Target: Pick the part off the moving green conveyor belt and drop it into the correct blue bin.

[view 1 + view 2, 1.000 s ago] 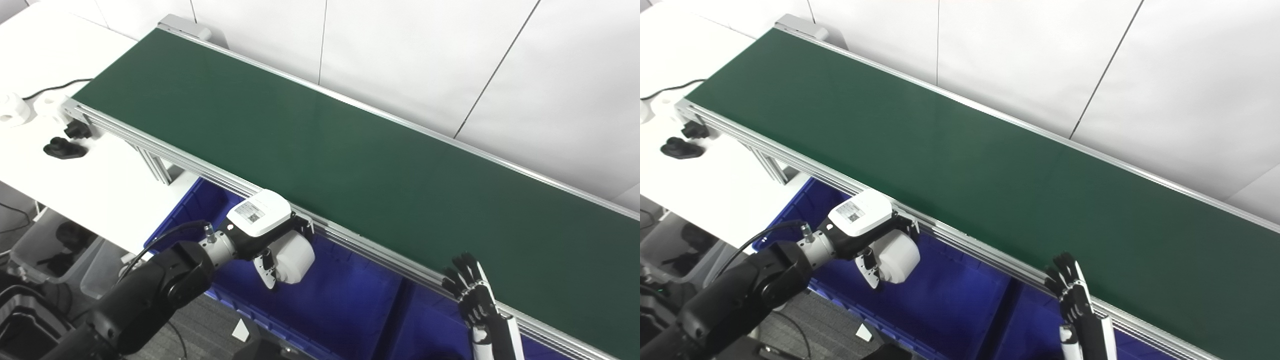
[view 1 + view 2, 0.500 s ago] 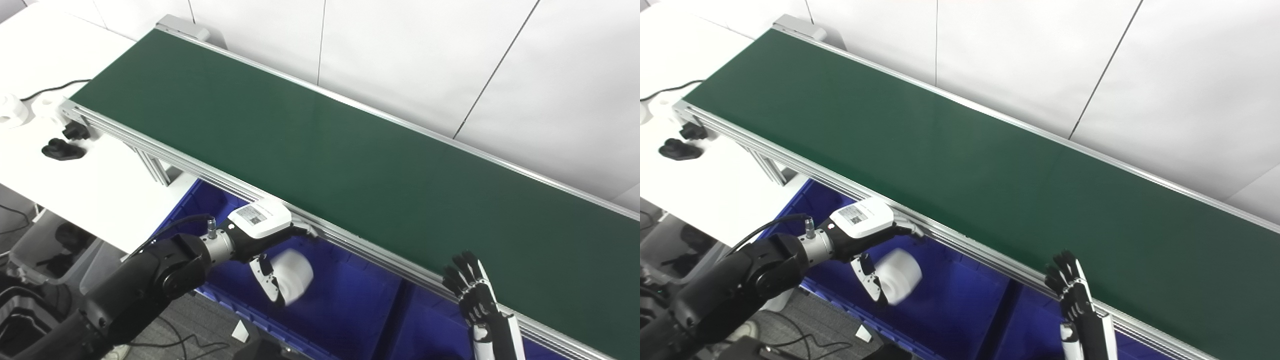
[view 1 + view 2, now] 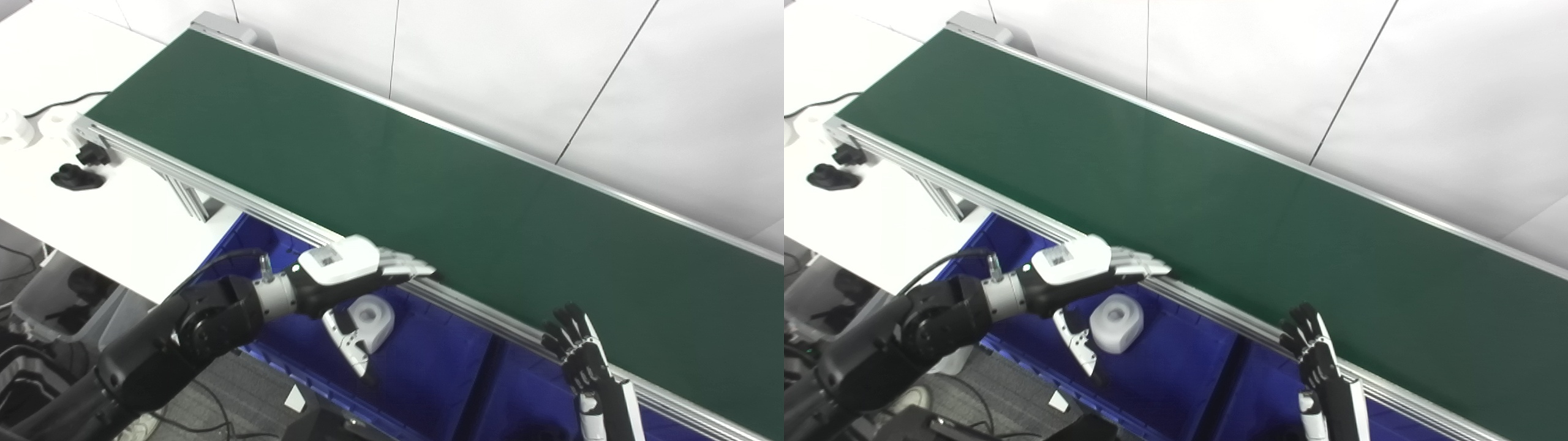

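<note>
The white round part (image 3: 370,316) with a hole in its middle lies on the floor of the left blue bin (image 3: 429,373), below the belt's near rail. My left hand (image 3: 352,272) hovers just above it, open, fingers stretched flat toward the green conveyor belt (image 3: 398,184) and thumb hanging down beside the part. My right hand (image 3: 579,358) stands upright at the belt's near edge on the right, open with its fingers spread. Nothing rides on the belt.
A second blue bin (image 3: 533,404) adjoins the first on the right. A white table (image 3: 92,208) at left carries black pieces (image 3: 76,179) and white parts (image 3: 15,130). Grey tubs (image 3: 61,306) stand on the floor below it.
My left hand opened and let go of the white part, which fell into the left blue bin and now lies there. The fingers straightened toward the belt. The right hand stayed put.
</note>
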